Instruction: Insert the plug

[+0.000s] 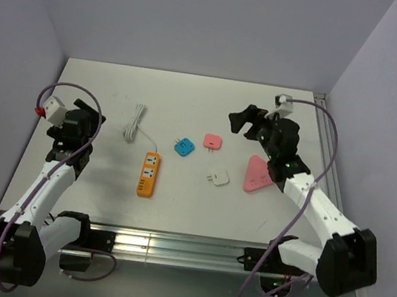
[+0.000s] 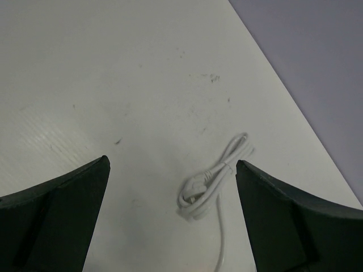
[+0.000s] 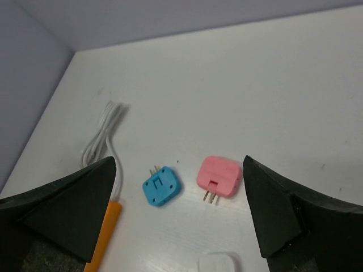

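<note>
- Our left hand (image 1: 83, 119) hovers over the left side of the tabletop (image 1: 191, 99). In the left wrist view its fingers (image 2: 68, 209) stand wide apart, with a white cord showing on the tabletop between them.
- Just right of that hand lies a coiled white cord (image 1: 134, 125). It runs nearward to the far end of an orange power strip (image 1: 148, 175), which lies flat and lengthwise, near to far.
- The plug (image 1: 183, 146) rests flat on the tabletop right of the strip's far end, close to the middle and apart from everything else. In the right wrist view we see its metal prongs sticking out of its far-left edge. Neither hand touches it.
- A pink square plug (image 1: 213, 142) sits just beside it on the right, slightly farther back, with its prongs pointing nearward.
- A white square plug (image 1: 217, 176) lies nearer to us than the pink one.
- A pink triangular socket block (image 1: 258, 175) lies to the right of the white plug, partly beneath our right arm.
- Our right hand (image 1: 240, 119) hangs above the far right part of the tabletop, turned toward the left. Its fingers (image 3: 283, 215) are spread wide and hold nothing.
</note>
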Tool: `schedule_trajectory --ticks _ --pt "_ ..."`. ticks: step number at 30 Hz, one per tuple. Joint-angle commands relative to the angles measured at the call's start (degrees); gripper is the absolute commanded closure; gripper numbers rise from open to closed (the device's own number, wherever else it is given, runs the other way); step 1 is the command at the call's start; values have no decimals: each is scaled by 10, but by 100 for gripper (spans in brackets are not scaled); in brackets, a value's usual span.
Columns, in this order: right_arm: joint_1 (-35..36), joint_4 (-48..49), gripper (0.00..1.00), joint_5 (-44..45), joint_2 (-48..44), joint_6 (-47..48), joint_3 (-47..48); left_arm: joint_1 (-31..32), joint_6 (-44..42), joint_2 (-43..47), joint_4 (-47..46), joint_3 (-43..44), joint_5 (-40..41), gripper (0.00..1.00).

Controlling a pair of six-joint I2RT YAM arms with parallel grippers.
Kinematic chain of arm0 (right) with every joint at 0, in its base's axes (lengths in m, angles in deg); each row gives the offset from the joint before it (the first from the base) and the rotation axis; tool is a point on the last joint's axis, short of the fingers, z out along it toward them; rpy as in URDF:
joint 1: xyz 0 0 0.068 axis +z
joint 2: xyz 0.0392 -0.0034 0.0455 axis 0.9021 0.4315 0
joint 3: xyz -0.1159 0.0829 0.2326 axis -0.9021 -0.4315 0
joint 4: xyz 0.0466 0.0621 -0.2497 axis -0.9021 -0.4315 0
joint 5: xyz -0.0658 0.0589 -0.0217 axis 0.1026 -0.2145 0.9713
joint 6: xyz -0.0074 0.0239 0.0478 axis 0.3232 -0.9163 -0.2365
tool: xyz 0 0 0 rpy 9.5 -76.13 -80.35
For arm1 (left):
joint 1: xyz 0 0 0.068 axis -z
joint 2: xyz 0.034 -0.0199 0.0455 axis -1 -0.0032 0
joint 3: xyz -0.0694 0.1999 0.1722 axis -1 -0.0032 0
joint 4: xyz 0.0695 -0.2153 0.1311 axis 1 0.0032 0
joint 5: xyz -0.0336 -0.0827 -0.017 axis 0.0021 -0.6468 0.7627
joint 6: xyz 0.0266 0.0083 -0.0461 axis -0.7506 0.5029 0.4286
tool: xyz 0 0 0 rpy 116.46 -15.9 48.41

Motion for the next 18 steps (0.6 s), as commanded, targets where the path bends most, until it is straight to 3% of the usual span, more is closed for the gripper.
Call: schedule_trajectory --ticks 1,5,7,12,18 --pt "18 -122 0 -84 57 -19 69 0 12 26 54 18 -85 0" --pt "50 -236 0 -109 127 16 155 -2 53 67 76 6 -149 1" --pt "60 -297 0 -84 150 28 171 -4 31 69 58 2 -212 4" --pt "118 -389 0 13 146 52 159 -5 -10 46 46 15 -342 14" --pt "131 -412 4 57 173 5 118 -5 -35 36 12 28 -470 22"
